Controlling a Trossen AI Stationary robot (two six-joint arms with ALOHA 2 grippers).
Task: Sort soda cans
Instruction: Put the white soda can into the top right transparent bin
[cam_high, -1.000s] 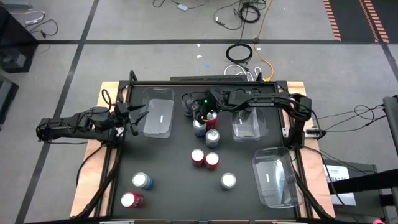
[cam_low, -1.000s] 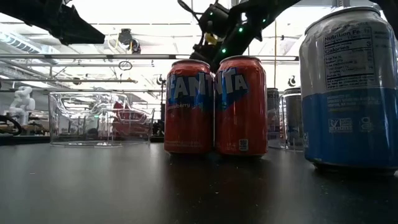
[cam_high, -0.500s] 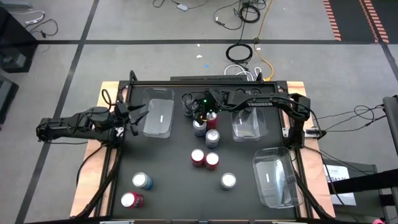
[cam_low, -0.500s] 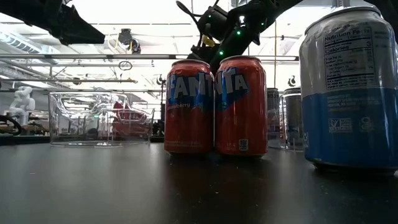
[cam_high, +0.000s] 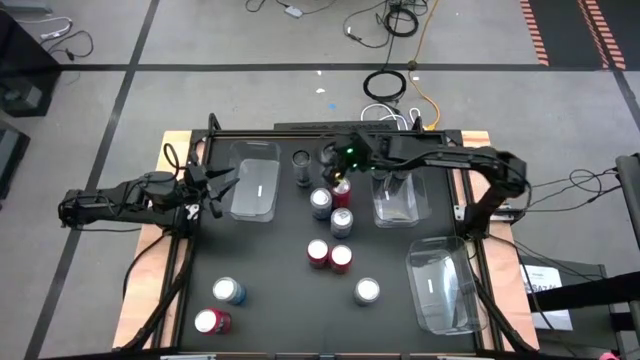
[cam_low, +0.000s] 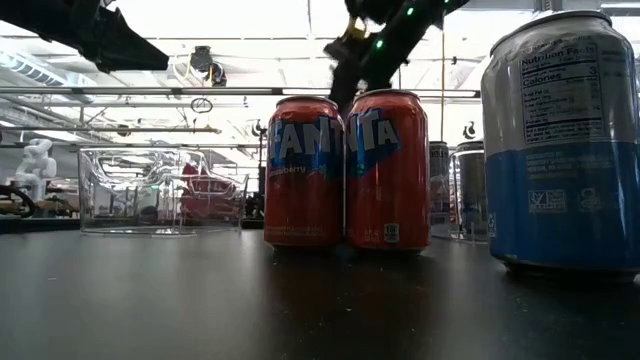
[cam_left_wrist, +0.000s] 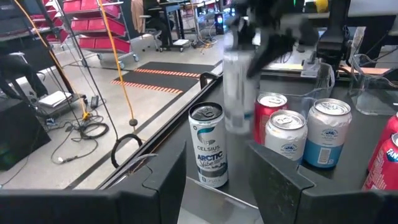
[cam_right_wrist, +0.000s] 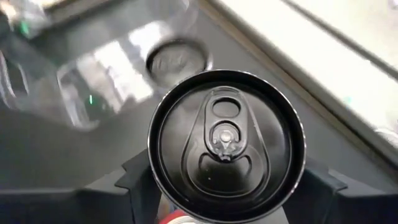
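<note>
Soda cans stood scattered over the dark table (cam_high: 270, 300); one whitish can (cam_right_wrist: 227, 144) was pinched between the fingers (cam_right_wrist: 142, 180) of my right gripper (cam_high: 331, 160), lifted above the far middle of the table, its black lid and pull tab facing my wrist camera. My left gripper (cam_high: 215, 186) waited at the left edge with its fingers partly open, holding nothing, just beside a clear tray (cam_high: 255, 188). Below the lifted can another white can (cam_high: 302, 158) stood alone near the far edge; its label read "CELSIUS ARCTIC" (cam_left_wrist: 209, 154). Nearby stood a cluster of a red can (cam_high: 341, 188), a blue-and-silver can (cam_high: 321, 201) and a further can (cam_high: 341, 221), hemmed on the right by a second clear tray (cam_high: 398, 200). At mid-table two red cans (cam_high: 330, 255) touched each other, both labelled "FANTA" (cam_low: 343, 140) in the low view. A blue-and-silver can (cam_low: 560, 140) close to that camera bore a nutrition panel. A third tray (cam_high: 440, 290) lay at the near right.
</note>
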